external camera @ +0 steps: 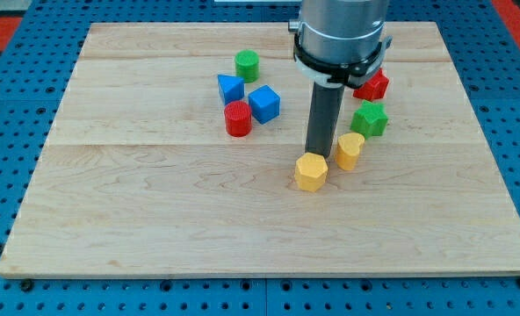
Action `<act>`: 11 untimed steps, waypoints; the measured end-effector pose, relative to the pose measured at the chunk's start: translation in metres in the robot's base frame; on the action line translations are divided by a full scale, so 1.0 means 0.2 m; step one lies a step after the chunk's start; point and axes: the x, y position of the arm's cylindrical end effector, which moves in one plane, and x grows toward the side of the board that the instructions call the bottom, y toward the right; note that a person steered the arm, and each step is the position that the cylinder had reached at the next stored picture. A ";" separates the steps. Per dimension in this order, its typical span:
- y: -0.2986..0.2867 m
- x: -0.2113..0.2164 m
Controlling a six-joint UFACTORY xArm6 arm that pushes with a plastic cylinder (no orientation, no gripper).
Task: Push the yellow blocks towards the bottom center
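Near the middle of the wooden surface (155,219), my tip (317,155) comes down right behind the yellow six-sided block (311,171), touching its top edge. I have no jaws, only a dark rod, so nothing is held. Just to the view's right sits the other yellow block (350,150), close beside the rod. Behind that one is a green star-like block (369,118), then a red block (373,86) partly hidden by the arm. At the view's left are a green round block (247,65), two blue blocks (230,88) (264,104) and a red round block (238,118).
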 end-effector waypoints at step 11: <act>-0.10 0.00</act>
